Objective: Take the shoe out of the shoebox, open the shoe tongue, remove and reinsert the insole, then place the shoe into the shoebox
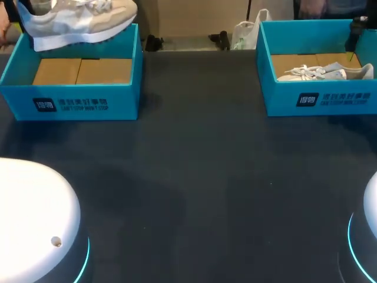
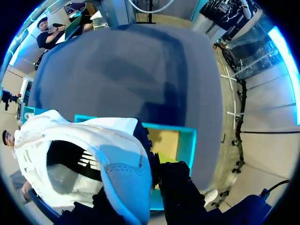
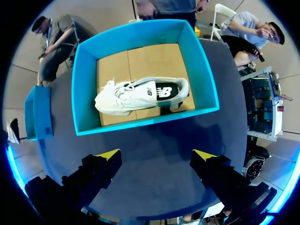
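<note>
A beige and white sneaker point(image 1: 76, 20) hangs above the left teal shoebox point(image 1: 73, 100), its sole level with the box's back rim. In the left wrist view my left gripper point(image 2: 153, 176) is shut on the heel collar of this sneaker point(image 2: 84, 150), with the box point(image 2: 187, 145) under it; a yellow tip shows beside the heel. A second white sneaker point(image 1: 324, 72) stands on its sole in the right teal shoebox point(image 1: 318, 100). My right gripper point(image 3: 156, 154) hovers open above this box's front wall point(image 3: 140, 123), nothing between its fingers, with the sneaker point(image 3: 140, 96) ahead of it.
Both boxes have brown cardboard floors point(image 1: 82, 71) and stand at the table's back corners. The dark tabletop point(image 1: 194, 177) stretches between and in front of them. My two arm bases point(image 1: 35, 224) sit at the near corners.
</note>
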